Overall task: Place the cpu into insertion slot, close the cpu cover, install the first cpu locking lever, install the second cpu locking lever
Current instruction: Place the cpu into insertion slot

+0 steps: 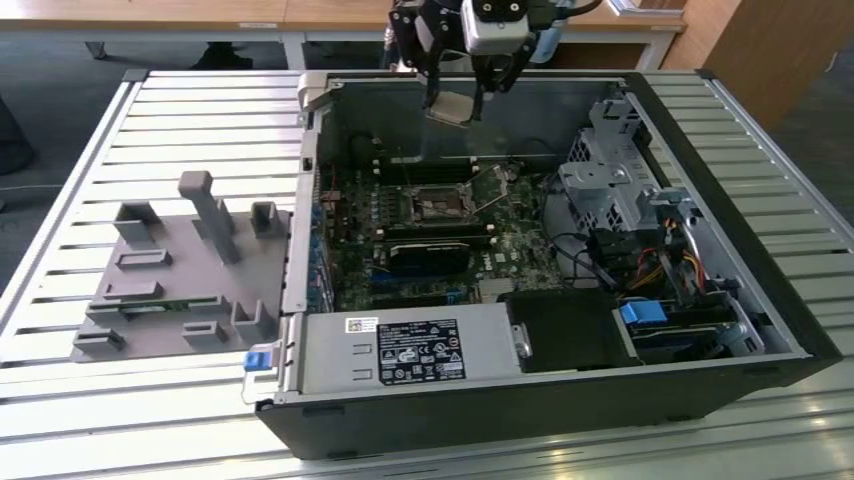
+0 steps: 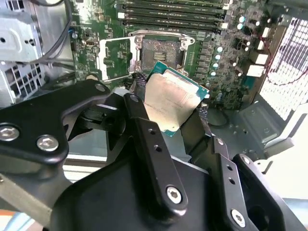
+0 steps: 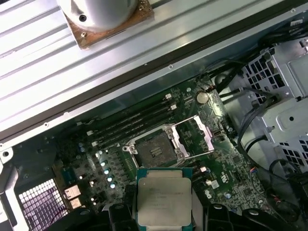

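My gripper (image 1: 461, 98) hangs above the far wall of the open computer case, shut on the cpu (image 1: 451, 107), a small square chip with a silver-grey top. In the second wrist view the cpu (image 2: 173, 103) (image 3: 163, 197) sits tilted between the black fingers (image 2: 139, 120), well above the board. The insertion slot (image 1: 434, 203) (image 2: 161, 50) (image 3: 154, 150) lies bare on the green board, dark in its centre. The cpu cover (image 2: 115, 57) (image 3: 195, 134), a thin metal frame, is swung open beside the slot.
Long black memory sockets (image 1: 427, 160) run just beyond the slot. A silver drive cage (image 1: 614, 190) with cables fills the case on the exterior view's right. The power-supply box (image 1: 414, 350) sits at the near side. A grey fixture (image 1: 174, 270) rests on the slatted table (image 1: 134, 400).
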### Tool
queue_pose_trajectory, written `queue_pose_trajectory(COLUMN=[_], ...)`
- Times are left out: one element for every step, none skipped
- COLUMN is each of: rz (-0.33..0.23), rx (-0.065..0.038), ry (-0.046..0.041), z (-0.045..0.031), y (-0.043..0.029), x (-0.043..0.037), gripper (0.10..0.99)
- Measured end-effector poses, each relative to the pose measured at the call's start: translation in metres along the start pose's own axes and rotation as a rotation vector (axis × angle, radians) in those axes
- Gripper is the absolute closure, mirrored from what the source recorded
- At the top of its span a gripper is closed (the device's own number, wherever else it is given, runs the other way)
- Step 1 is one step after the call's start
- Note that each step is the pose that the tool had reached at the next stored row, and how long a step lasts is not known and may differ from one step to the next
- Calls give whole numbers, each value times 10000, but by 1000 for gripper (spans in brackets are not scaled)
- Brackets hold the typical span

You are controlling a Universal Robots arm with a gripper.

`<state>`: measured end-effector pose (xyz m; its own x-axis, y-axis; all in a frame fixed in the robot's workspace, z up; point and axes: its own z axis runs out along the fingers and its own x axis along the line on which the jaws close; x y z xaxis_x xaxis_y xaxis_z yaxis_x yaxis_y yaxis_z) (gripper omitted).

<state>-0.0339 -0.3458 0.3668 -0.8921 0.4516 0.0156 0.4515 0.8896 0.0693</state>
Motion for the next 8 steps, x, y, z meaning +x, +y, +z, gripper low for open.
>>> queue_pose_trajectory(rz=[126,252,372,484,587,691,811,929], rx=[1,4,5,5,4,4,3,2], ry=[-10,-21,-30,-39,-46,-54,-64,-72], z=[1,1,2,3,3,4,5,5], y=[0,1,1,1,1,2,2,3], x=[0,0,0,0,0,1,1,1], gripper=[545,545,545,545,545,545,545,545])
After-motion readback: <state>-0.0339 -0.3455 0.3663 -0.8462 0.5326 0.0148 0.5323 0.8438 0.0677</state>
